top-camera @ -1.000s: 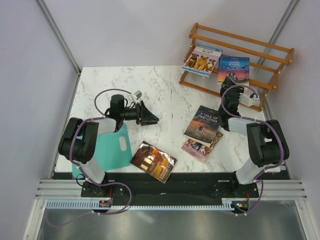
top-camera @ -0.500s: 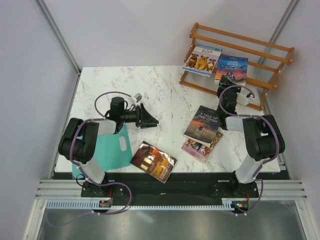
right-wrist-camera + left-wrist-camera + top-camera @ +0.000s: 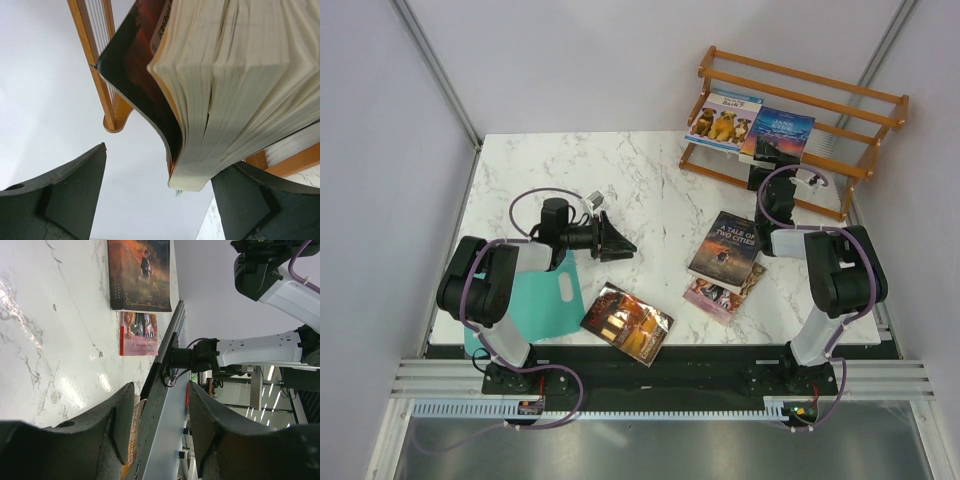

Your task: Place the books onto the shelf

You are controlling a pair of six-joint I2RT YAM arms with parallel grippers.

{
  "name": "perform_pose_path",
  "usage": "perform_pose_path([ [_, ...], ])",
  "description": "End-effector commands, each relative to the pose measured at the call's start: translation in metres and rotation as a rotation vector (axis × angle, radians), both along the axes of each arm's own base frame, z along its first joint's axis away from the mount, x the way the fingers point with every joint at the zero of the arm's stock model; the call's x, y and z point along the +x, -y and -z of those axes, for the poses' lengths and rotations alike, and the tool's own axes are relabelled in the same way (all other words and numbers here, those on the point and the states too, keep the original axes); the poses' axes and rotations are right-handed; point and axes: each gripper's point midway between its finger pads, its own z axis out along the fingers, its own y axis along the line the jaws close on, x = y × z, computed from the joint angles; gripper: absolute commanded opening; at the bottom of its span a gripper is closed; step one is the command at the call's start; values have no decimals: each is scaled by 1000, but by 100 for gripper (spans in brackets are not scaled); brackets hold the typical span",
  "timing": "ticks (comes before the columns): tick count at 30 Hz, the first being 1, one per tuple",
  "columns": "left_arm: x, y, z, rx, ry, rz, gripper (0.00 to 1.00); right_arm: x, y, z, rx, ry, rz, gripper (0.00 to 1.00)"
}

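The orange-brown shelf [image 3: 840,105] stands at the far right. The dog book [image 3: 723,120] and "Jane Eyre" [image 3: 778,135] lean on its lower tier. My right gripper [image 3: 770,172] is just below "Jane Eyre", open. In the right wrist view the book's page edge [image 3: 240,90] hangs between the wide jaws of the right gripper [image 3: 160,195], close to the right finger and apart from the left. "A Tale of Two Cities" [image 3: 725,247], the pink-purple book [image 3: 722,292] and the red-brown book [image 3: 627,322] lie flat. My left gripper [image 3: 623,243] hovers open and empty.
A teal sheet [image 3: 545,300] with a handle hole lies under the left arm. In the left wrist view the two dark fingers of the left gripper [image 3: 160,425] frame the table's near edge, with the dark book [image 3: 140,275] and pink book [image 3: 140,332] beyond.
My right gripper has opened and let go of "Jane Eyre", which now leans further up against the shelf. The left gripper has drifted slightly.
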Motion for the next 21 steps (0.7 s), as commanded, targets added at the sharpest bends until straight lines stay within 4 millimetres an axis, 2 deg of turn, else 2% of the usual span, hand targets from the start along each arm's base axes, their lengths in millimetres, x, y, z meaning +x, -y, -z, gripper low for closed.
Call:
perform_pose_path([
  [1, -3, -2, -11, -21, 96, 27, 54, -4, -2, -44, 39, 146, -44, 89],
  [10, -7, -3, -7, -20, 88, 25, 54, -6, -1, -39, 12, 111, -114, 98],
  [21, -9, -3, -2, -18, 78, 29, 54, -20, -11, -26, -39, 48, -226, 98],
])
